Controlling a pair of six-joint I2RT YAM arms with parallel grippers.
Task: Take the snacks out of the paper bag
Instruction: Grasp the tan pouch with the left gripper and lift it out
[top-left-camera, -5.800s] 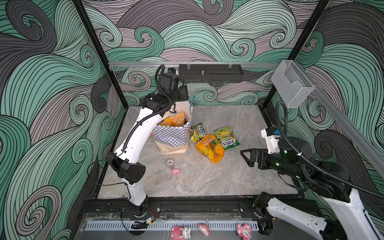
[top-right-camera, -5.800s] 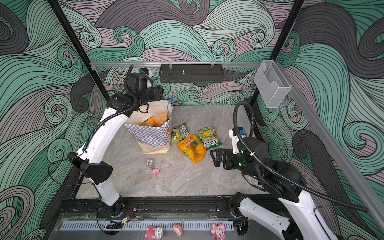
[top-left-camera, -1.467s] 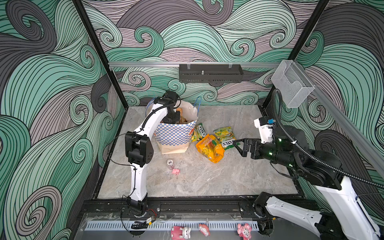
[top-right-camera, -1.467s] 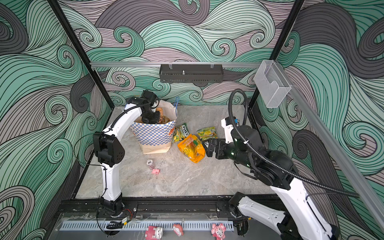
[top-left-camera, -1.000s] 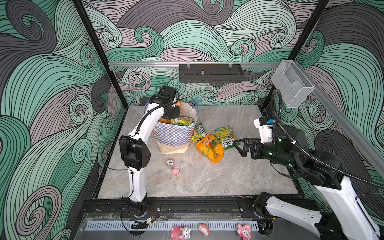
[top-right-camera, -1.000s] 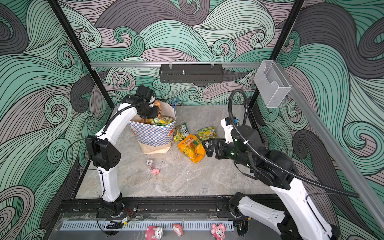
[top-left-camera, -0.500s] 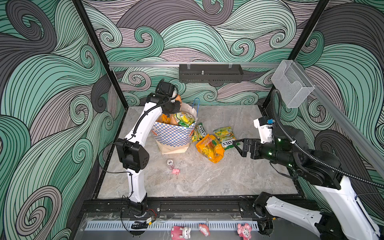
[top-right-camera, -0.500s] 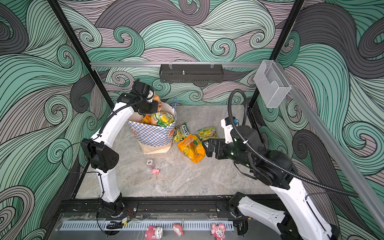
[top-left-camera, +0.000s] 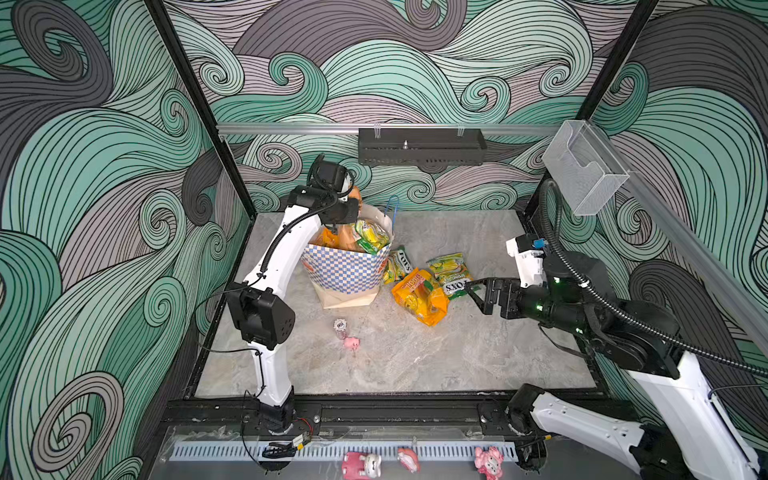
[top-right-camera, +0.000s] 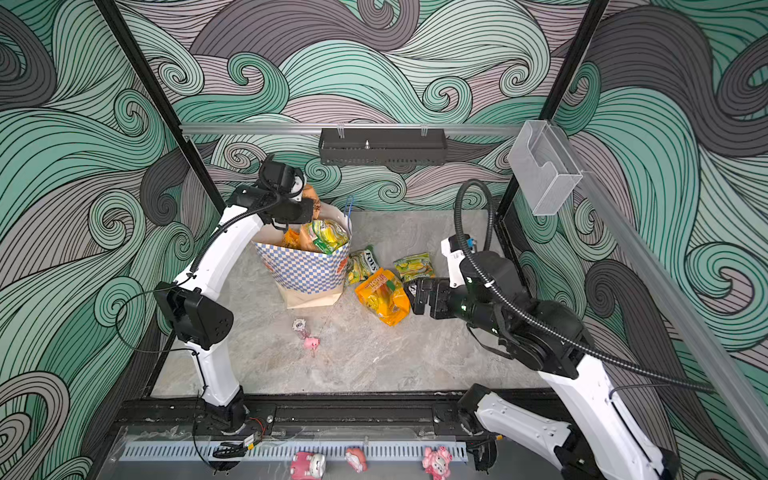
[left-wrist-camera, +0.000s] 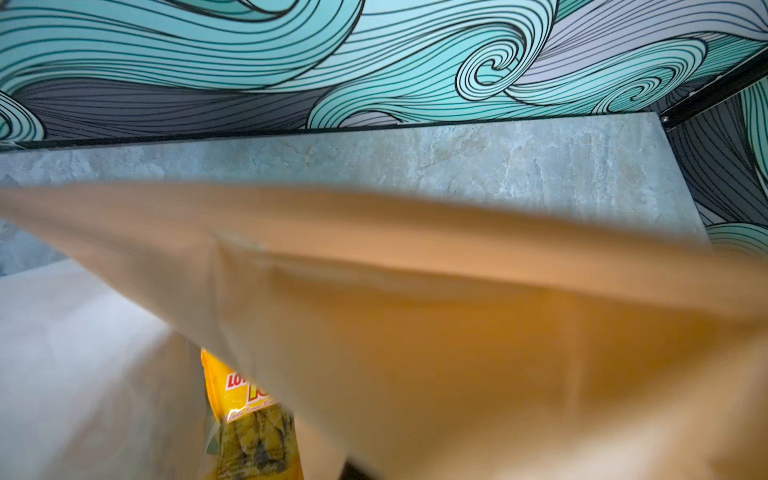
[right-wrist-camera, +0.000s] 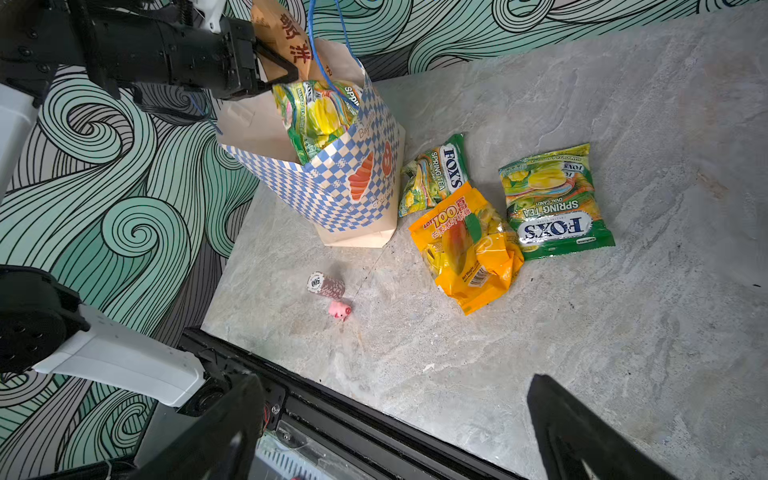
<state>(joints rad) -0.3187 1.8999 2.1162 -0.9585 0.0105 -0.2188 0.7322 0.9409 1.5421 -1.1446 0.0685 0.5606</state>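
The bag (top-left-camera: 347, 270) stands at the desk's (top-left-camera: 457, 357) 11 o'clock, snacks (top-left-camera: 371, 236) in it. Three pouches (top-left-camera: 419, 296) lie at its 3 o'clock, a roll (top-left-camera: 340, 325) and pig (top-left-camera: 351, 343) at its 6. Over its 12 o'clock rim, a raised pouch (right-wrist-camera: 282, 37) sits in the left end effector (right-wrist-camera: 276, 68).

- Both top views: high up front, looking down on your table (top-left-camera: 457, 365).
- Left wrist hugs a tan pouch (left-wrist-camera: 457, 332); right wrist, farther off, shares the paper bag (right-wrist-camera: 332, 187).

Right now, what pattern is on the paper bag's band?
Blue-and-white checks on the paper bag, clearest in the right wrist view.
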